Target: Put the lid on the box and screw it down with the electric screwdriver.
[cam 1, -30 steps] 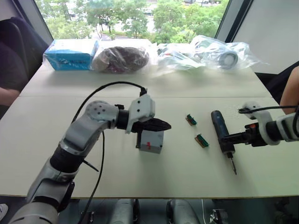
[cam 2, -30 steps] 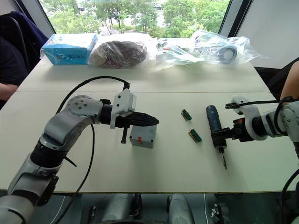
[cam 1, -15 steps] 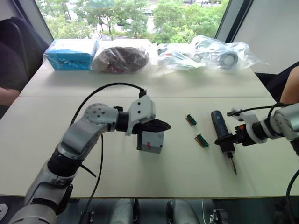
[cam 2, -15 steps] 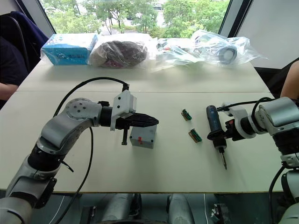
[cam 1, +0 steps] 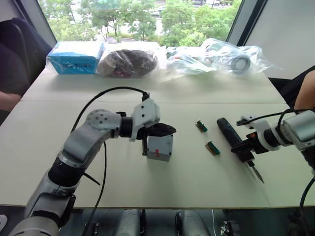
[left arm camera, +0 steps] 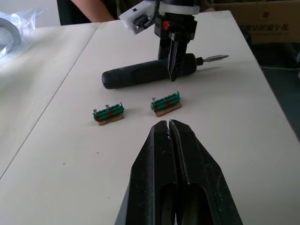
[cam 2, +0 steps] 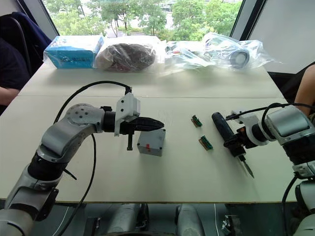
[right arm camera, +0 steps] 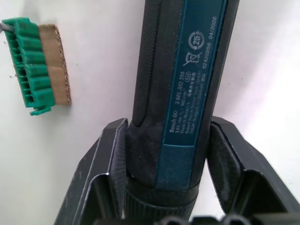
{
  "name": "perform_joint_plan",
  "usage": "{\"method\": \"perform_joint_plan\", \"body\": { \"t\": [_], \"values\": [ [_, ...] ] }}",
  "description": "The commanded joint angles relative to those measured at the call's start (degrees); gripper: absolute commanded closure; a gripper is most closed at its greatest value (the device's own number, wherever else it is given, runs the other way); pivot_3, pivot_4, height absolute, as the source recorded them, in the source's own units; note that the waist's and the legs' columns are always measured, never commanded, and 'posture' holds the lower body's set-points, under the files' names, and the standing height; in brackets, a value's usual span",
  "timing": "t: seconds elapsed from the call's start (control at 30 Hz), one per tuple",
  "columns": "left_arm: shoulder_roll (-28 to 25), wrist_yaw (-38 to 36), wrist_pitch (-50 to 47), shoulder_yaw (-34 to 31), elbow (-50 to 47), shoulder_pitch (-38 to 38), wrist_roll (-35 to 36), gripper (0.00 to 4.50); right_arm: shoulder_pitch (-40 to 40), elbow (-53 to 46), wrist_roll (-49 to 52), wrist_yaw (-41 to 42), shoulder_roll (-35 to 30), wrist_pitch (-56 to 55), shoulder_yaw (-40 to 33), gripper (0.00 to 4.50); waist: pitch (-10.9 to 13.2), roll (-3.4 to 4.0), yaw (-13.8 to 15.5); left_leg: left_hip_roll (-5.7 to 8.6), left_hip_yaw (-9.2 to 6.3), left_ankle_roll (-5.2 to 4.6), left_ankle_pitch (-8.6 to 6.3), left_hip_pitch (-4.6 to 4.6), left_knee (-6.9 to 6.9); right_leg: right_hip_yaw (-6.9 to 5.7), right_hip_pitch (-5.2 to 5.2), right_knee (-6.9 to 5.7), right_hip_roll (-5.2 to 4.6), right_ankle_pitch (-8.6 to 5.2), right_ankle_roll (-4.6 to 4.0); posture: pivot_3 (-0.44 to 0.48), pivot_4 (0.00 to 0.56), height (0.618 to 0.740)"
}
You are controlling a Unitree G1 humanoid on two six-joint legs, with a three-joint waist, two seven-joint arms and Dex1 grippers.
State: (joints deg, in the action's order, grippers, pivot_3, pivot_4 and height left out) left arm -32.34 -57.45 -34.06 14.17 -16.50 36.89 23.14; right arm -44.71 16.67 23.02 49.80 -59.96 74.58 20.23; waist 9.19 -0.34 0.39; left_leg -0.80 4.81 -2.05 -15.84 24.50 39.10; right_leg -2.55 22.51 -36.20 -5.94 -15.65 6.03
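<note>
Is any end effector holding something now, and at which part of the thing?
The right end effector grips the electric screwdriver around its body, near the bit end. The left end effector is shut on nothing, above the box.

**Hidden and cut off**

The box's (cam 1: 159,148) top is partly covered by the left gripper (cam 1: 167,130) in the left eye view, but shows clearly in the right eye view. In the right wrist view both ends of the screwdriver (right arm camera: 183,89) run past the frame edges. A person's arm (cam 1: 305,91) is cut by the right edge. Contents of the plastic bags (cam 1: 234,55) are unclear.
</note>
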Motion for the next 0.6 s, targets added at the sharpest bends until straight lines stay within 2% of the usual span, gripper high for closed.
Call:
{"method": "perform_joint_plan", "body": {
  "t": [0.03,0.13,0.2,0.3,0.37,0.43,0.5,0.6],
  "values": [
    [-0.8,-1.7,2.7,-2.4,4.0,1.6,-0.3,4.50,-8.7,4.8,-3.0,-1.4,0.2,-9.9,-8.2,2.63,0.3,0.48,-0.1,0.04,0.12,0.00,0.01,0.04,0.00,0.12,0.12,0.00,-0.01,0.10,0.11,0.000,0.150,0.740],
    [-1.6,-3.4,4.0,-2.8,7.3,2.4,-0.3,4.50,-10.1,0.4,3.4,-4.5,5.4,-12.6,-21.9,2.63,0.4,0.60,-0.3,-0.02,0.26,0.29,0.19,0.31,-0.04,0.27,0.53,-0.13,0.08,0.21,0.33,0.000,0.150,0.740],
    [-1.7,-4.4,3.9,-3.2,8.9,3.1,0.4,4.50,-7.6,-8.2,8.7,-10.2,13.1,-16.8,-34.0,2.63,0.4,0.58,-0.4,-0.15,0.22,0.42,0.27,0.63,-0.07,0.28,0.88,-0.12,0.28,0.21,0.33,0.000,0.150,0.740],
    [-2.0,-5.8,3.7,-2.9,10.6,3.9,0.1,4.50,-3.8,-21.5,14.4,-18.7,24.1,-17.4,-43.8,2.63,0.4,0.58,-0.1,-0.25,0.08,0.60,0.38,0.85,-0.14,0.18,1.07,-0.13,0.40,0.20,0.34,0.000,0.150,0.740],
    [-2.0,-6.4,3.6,-2.6,11.2,4.2,-0.1,4.50,-2.5,-27.1,17.6,-23.6,29.3,-15.4,-46.6,2.63,0.4,0.60,0.4,-0.31,0.04,0.65,0.41,0.87,-0.14,0.11,1.04,-0.13,0.41,0.20,0.34,0.000,0.150,0.740],
    [-0.4,-6.4,1.8,-2.2,11.8,4.4,1.0,4.50,1.6,-35.3,25.5,-25.2,36.6,-15.6,-47.4,2.63,0.4,0.58,0.8,-0.19,0.02,0.65,0.41,0.89,0.03,0.07,0.93,-0.16,0.32,0.21,0.34,0.000,0.150,0.740],
    [-0.5,-7.4,2.0,-0.2,11.8,3.9,-0.3,4.50,7.1,-43.2,26.3,-26.3,41.5,-18.9,-43.9,2.63,0.4,0.56,0.8,-0.11,-0.02,0.55,0.37,0.88,0.08,0.07,0.78,-0.08,0.26,0.29,0.42,0.000,0.150,0.740],
    [-1.5,-8.6,2.6,1.0,12.1,3.0,-1.7,4.50,12.2,-48.0,25.0,-28.0,45.6,-23.1,-40.4,2.63,0.4,0.58,0.3,-0.06,0.02,0.48,0.32,0.87,0.09,0.14,0.79,-0.07,0.24,0.32,0.46,0.000,0.150,0.740]
  ]
}}
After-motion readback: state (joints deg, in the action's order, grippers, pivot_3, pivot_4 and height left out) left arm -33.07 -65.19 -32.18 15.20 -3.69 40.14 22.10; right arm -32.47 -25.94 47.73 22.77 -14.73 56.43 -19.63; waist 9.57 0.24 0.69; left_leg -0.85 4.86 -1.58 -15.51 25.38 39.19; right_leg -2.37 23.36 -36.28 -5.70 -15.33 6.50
